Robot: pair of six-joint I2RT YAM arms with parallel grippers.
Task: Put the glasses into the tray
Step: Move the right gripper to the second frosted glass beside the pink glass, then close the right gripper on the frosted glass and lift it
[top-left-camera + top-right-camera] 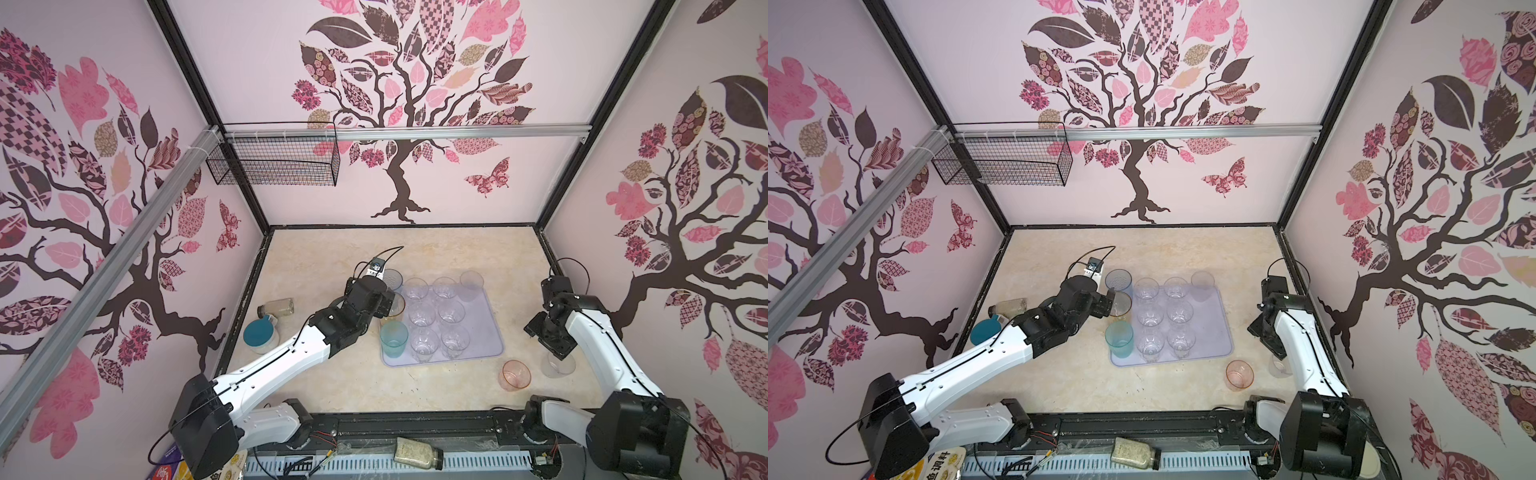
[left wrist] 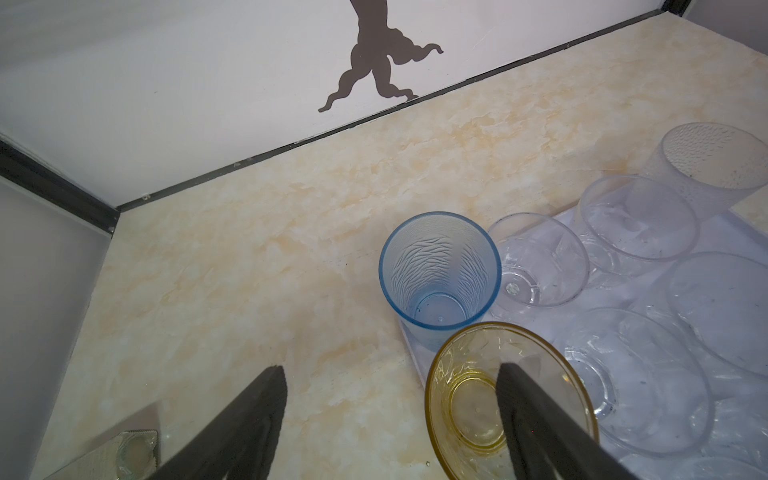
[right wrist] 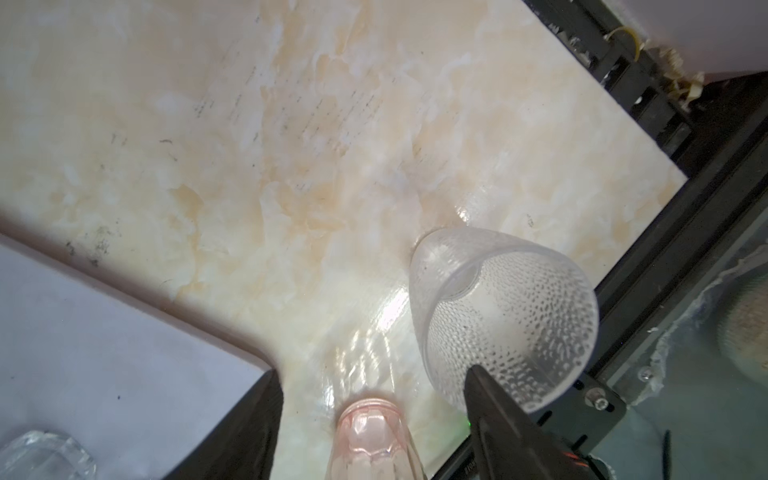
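Glasses clearly outside the pale lavender plastic tray [image 1: 486,328]: short pink tumbler [image 1: 515,376], dimpled clear tumbler [image 1: 560,365], off its corner nearest the right gripper [image 3: 374,372]. Light, slick (likely brittle): you'd pinch one wall. It and the left gripper [image 2: 390,369] gape empty.

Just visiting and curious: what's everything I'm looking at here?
tray: one, pale lavender, middle of table
short glasses: six, clear, rows on tray
tall glasses: three, teal, amber, blue-grey, along tray's left edge
dotted glasses: two, clear, tray's far right corner; table's right side
pink glass: one, pink, table, near-right of tray
bottles: two, grainy contents, table's left; front rail
jar: one, teal lid, table's left
wire basket: one, black, hung back left
left gripper: one, black, open, tray's left edge
right gripper: one, black, open, table's right side
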